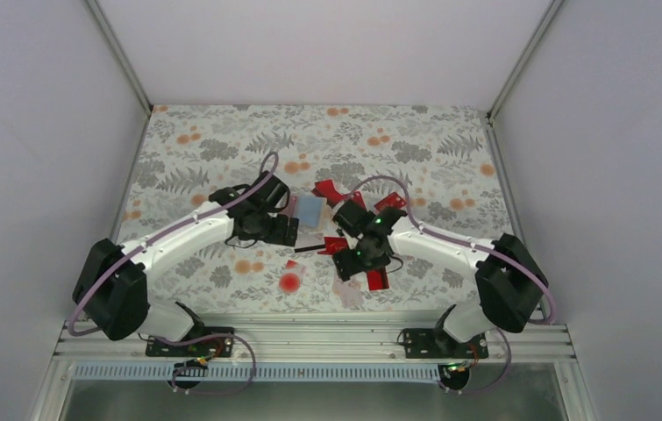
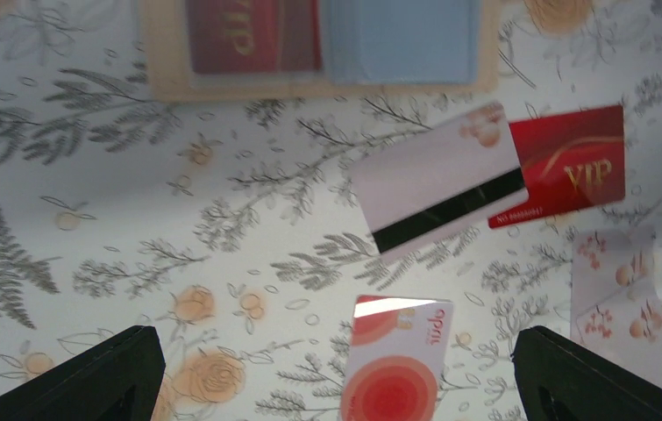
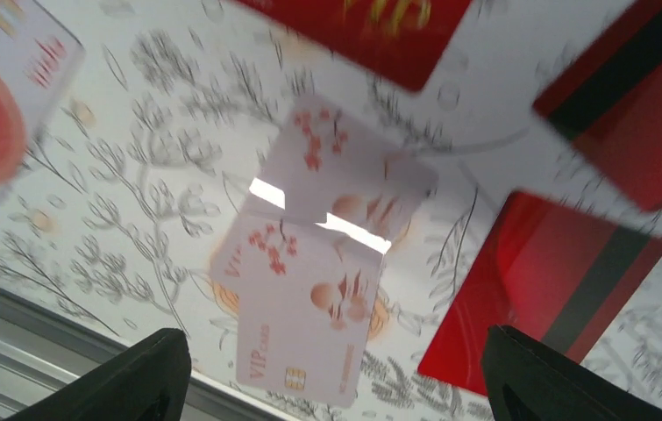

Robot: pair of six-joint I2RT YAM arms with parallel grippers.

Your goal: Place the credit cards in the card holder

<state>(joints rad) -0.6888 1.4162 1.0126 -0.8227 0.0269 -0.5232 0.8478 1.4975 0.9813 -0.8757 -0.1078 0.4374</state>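
The card holder (image 2: 160,83) lies open at the top of the left wrist view. It is tan, with a red card (image 2: 252,35) in one pocket and light blue lining beside it; in the top view it is the holder (image 1: 308,210). Loose credit cards lie around it: a white one with a black stripe (image 2: 437,180), a red VIP card (image 2: 573,162) and a white card with red circles (image 2: 397,368). My left gripper (image 2: 340,386) is open above that last card, holding nothing. My right gripper (image 3: 336,386) is open over two overlapping pale VIP cards (image 3: 309,307), with red striped cards (image 3: 546,289) alongside.
The metal rail of the table's near edge (image 3: 11,324) runs just in front of the pale cards. More red cards (image 1: 327,189) lie behind the right arm. Both arms (image 1: 187,232) (image 1: 441,241) reach in toward the middle of the flowered tablecloth (image 1: 222,140).
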